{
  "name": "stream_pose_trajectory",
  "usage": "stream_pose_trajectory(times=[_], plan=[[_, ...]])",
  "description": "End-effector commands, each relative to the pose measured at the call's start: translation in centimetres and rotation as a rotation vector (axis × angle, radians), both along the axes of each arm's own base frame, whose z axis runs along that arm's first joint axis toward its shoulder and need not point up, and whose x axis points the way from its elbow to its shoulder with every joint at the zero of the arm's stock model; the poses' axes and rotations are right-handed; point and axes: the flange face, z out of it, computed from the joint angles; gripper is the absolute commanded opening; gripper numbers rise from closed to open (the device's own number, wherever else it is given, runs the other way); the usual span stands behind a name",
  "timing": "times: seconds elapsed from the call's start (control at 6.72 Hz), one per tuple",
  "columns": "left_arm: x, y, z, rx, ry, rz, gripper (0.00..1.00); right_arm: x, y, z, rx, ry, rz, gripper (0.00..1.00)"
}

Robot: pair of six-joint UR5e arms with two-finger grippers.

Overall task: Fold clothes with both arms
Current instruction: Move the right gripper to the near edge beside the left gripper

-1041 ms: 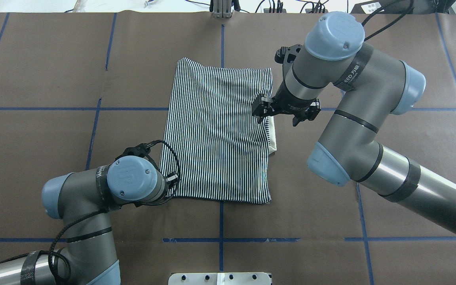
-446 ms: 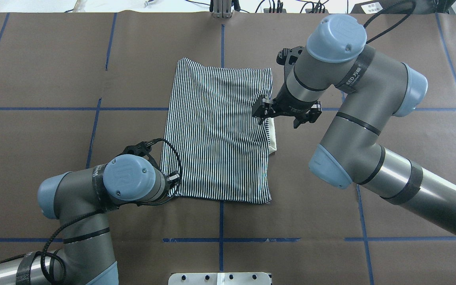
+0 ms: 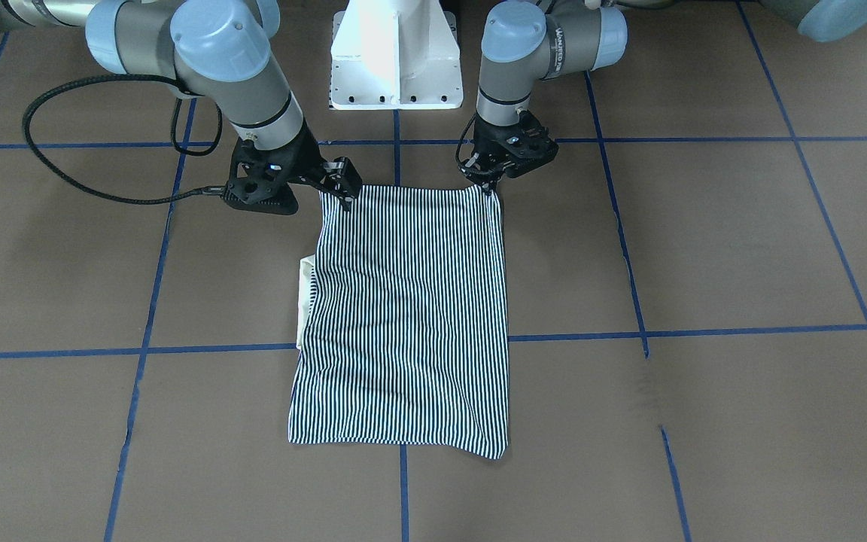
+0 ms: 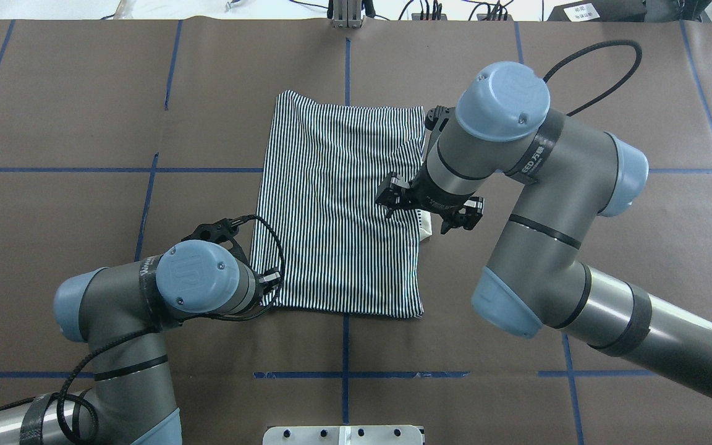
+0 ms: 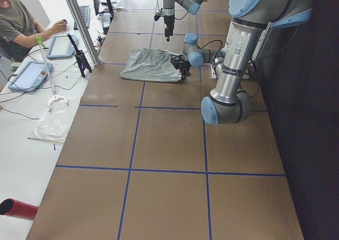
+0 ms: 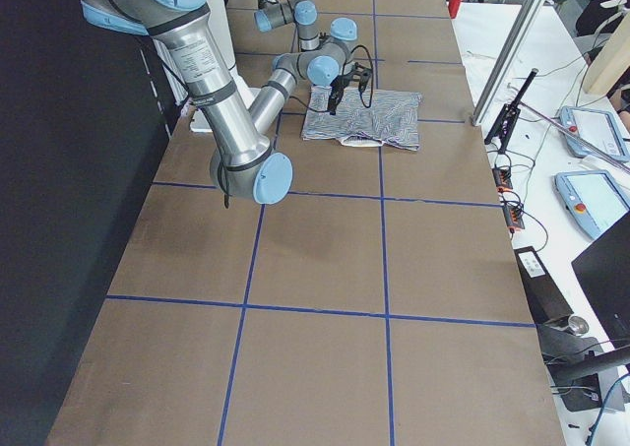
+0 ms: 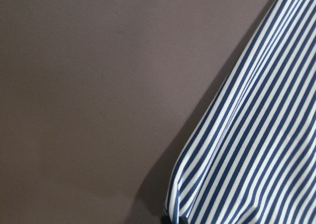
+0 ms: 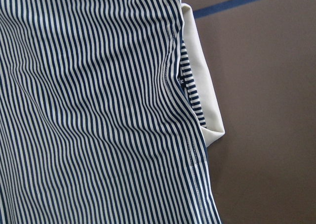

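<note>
On the robot's left side of the brown surface (image 4: 72,93), the left arm (image 4: 115,296) is bent in from the near edge. The left hand (image 4: 269,281) is held low at the near-left corner of the polo shirt (image 4: 337,204). That hand is judged to be clamped on the corner. In the left wrist view the striped cloth (image 7: 256,135) is seen raised off the surface and drawn toward the bottom edge, with a shadow cast beneath it. Only a dark tip of a finger is shown there.

At the middle, the shirt is laid out as a folded rectangle across a blue tape line (image 4: 207,170), with its stripes running away from the robot. A strip of cream collar (image 4: 426,233) is left showing at the shirt's right edge, resting on the surface.

Further right, the right arm (image 4: 554,185) is reached in over the surface. The right hand (image 4: 419,217) is held above the shirt's right edge, just over the collar, with its fingers spread wide apart and clear of the cloth. In the right wrist view the collar (image 8: 202,95) and the striped cloth beside it are seen from above.
</note>
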Motion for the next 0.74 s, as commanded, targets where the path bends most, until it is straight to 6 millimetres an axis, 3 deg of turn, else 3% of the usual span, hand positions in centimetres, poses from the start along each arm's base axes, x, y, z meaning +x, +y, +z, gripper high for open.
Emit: stream_pose_trajectory(times=[0.0, 0.15, 0.3, 0.59], plan=[[-0.1, -0.2, 0.1, 0.041, -0.008, 0.042, 0.00, -5.7, 6.6, 0.6, -0.120, 0.056, 0.193, 1.00], [-0.1, -0.2, -0.1, 0.036, -0.002, 0.034, 0.00, -7.5, 8.4, 0.9, -0.196, 0.068, 0.301, 1.00], [-0.5, -0.6, -0.3, 0.038, 0.002, 0.026, 0.00, -8.3, 8.9, 1.3, -0.248, 0.076, 0.366, 1.00], [-1.2, -1.0, -0.9, 0.047, 0.016, 0.023, 0.00, -11.1, 7.8, 3.8, -0.245, 0.150, 0.383, 1.00]])
